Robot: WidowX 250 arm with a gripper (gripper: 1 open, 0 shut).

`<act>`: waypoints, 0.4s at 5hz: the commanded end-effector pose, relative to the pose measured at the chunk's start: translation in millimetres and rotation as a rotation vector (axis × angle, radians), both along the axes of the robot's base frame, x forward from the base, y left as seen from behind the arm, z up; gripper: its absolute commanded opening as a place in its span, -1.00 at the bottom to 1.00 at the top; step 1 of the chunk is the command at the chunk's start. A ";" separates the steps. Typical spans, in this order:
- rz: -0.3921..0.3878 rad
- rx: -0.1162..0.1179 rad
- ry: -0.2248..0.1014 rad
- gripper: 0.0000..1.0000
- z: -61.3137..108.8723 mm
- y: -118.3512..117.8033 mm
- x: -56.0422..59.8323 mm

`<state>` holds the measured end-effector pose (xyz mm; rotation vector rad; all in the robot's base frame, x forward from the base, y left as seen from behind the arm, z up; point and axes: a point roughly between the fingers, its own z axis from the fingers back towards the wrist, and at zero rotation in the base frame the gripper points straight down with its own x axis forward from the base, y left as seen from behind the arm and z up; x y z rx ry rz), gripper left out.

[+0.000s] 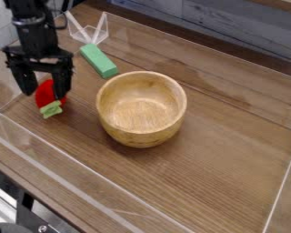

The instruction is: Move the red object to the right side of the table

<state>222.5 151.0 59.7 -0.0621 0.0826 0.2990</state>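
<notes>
We see a grey panelled wall [233,23] behind the work area; lighting is even, with soft glare on surfaces.

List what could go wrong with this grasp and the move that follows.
1. The open gripper straddles the red object, which lies tilted on the table; closing off-centre might squeeze it out sideways.
2. The clear wall stands close on the left, so a finger might clip it.
3. The wooden bowl sits on the way right; a low carry might hit its rim.
</notes>
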 end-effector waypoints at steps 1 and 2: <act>-0.008 0.009 -0.034 1.00 7.5 11.4 9.9; 0.003 0.003 -0.037 1.00 10.6 22.2 14.6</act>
